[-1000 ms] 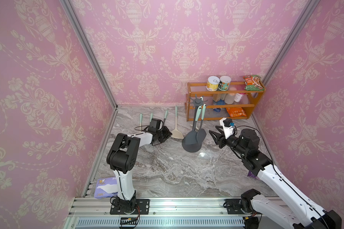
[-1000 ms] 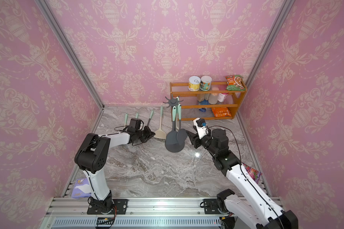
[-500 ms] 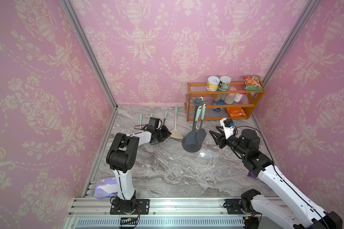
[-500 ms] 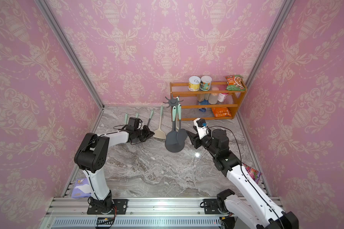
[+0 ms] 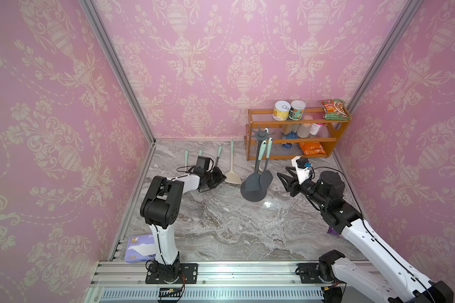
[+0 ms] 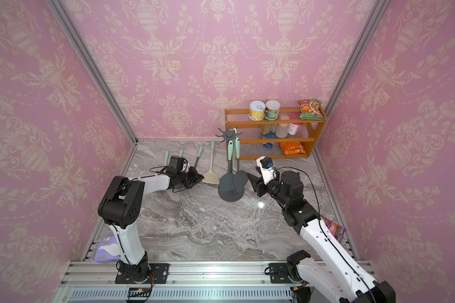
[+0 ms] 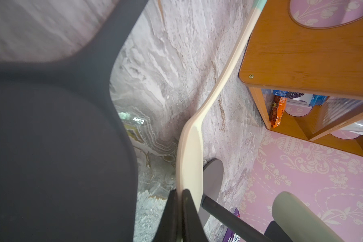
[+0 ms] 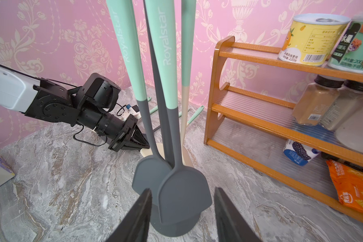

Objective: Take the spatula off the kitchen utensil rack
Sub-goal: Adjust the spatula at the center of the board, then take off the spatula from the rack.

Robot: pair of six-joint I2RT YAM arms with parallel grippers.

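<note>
Little has shifted in the last second: both arms sit about where they were, and the spatula (image 5: 266, 178) is still on the kitchen utensil rack (image 5: 251, 197). It hangs by its mint handle from the star-shaped crown, with its dark grey blade down near the round base. Another grey utensil (image 5: 250, 181) hangs beside it from the same crown (the two blades overlap in both top views). The rack stands on the marble bench (image 5: 221, 225), in front of the orange wooden shelf (image 5: 338, 126).

The right pincer (image 5: 283, 180) is raised and pointed at the spatula's blade, its jaws parted about halfway. In the right wrist view the two fingertips (image 8: 144, 203) frame the blade, one to each side. In a top view a strip of bench shows between the tips and the blade, so it grips nothing.

The left pincer (image 5: 222, 179) is low over the bench to the rack's left, its jaws drawn together. Its tips meet the near edge of a cream turner (image 5: 233, 178), whose blade rests on the bench and whose handle runs toward the back wall. In the left wrist view the fingers (image 7: 190, 215) stand almost touching against the cream blade's edge. Whether they pinch that edge I cannot tell.
</note>
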